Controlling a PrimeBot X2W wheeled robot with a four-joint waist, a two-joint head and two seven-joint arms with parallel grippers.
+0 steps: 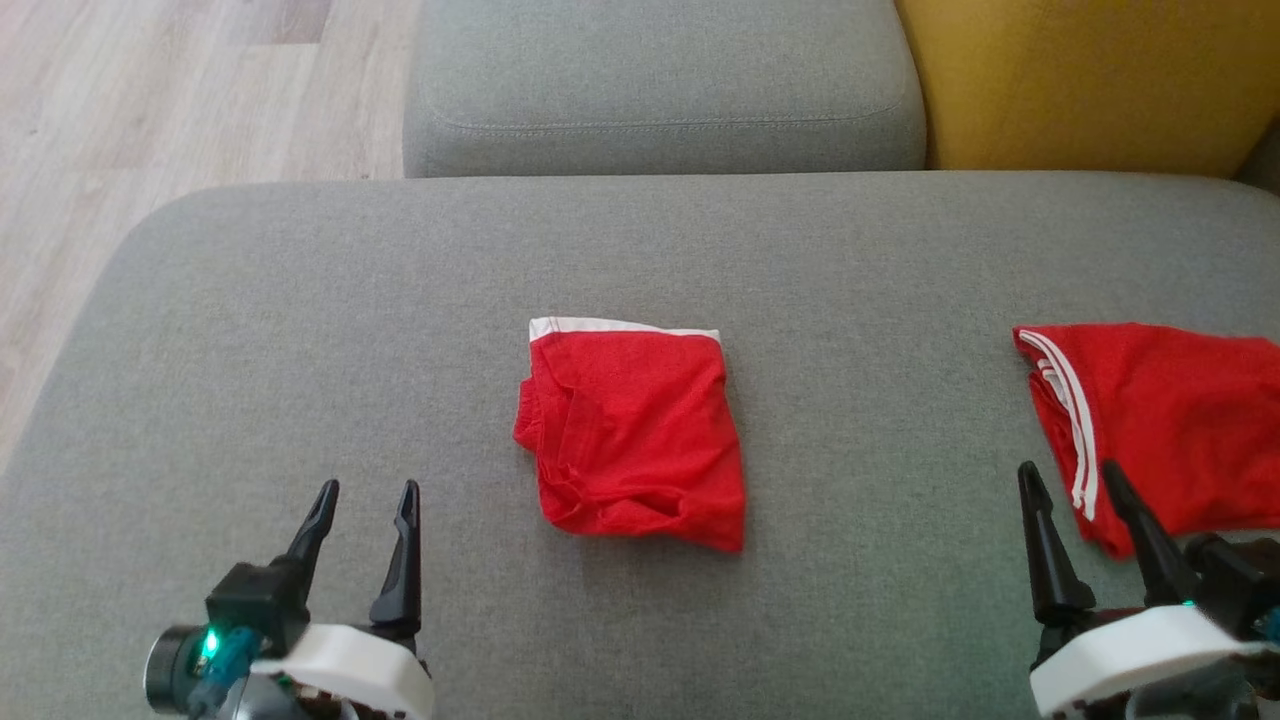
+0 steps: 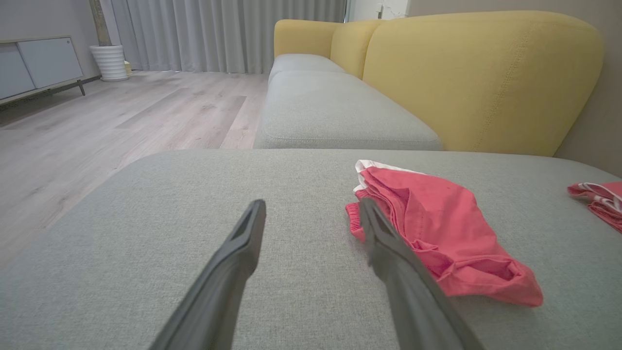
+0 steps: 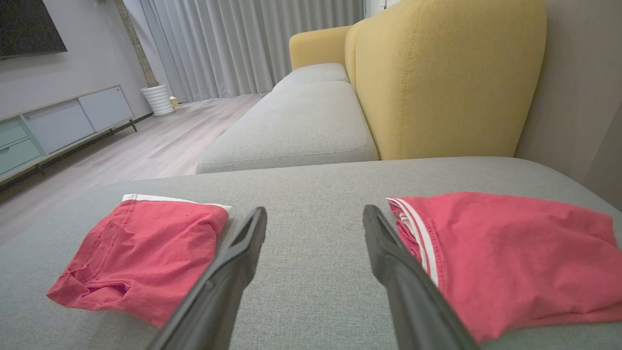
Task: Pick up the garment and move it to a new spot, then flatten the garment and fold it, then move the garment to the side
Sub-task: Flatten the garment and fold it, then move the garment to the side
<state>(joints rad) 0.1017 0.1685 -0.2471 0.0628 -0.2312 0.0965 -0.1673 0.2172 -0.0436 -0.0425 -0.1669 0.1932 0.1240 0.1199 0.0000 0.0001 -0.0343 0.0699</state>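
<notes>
Garment (image 1: 635, 440): red cloth item with a white band (image 1: 620, 326) along its far edge. It lay loosely folded and rumpled near the middle of the grey seat cushion (image 1: 300, 330), with neither arm touching it

Nearest the robot: left gripper (image 1: 368, 487), fingers spread wide and empty, hovered low over bare cushion, to the left of the garment and apart from it. Right gripper (image 1: 1070, 470), likewise wide and empty, stood at the near right, just beside the striped edge of a second red garment (image 1: 1170, 420); whether it touched that cloth could not be told

Handling, as judged: light, soft, limp; no stiffness to carry its shape, so it would sag and unfold when lifted. The knit surface seemed likely to cling a little to the cushion fabric rather than slide. Not fragile. The best hold was judged to be the white band's two corners, one per gripper, where the cloth looked doubled and firmer. The near hem (image 1: 640, 525) was bunched in several layers and risked a partial pinch

Beyond: another grey cushion (image 1: 660, 80), yellow backrest (image 1: 1090, 80), pale wood floor (image 1: 150, 90)
</notes>
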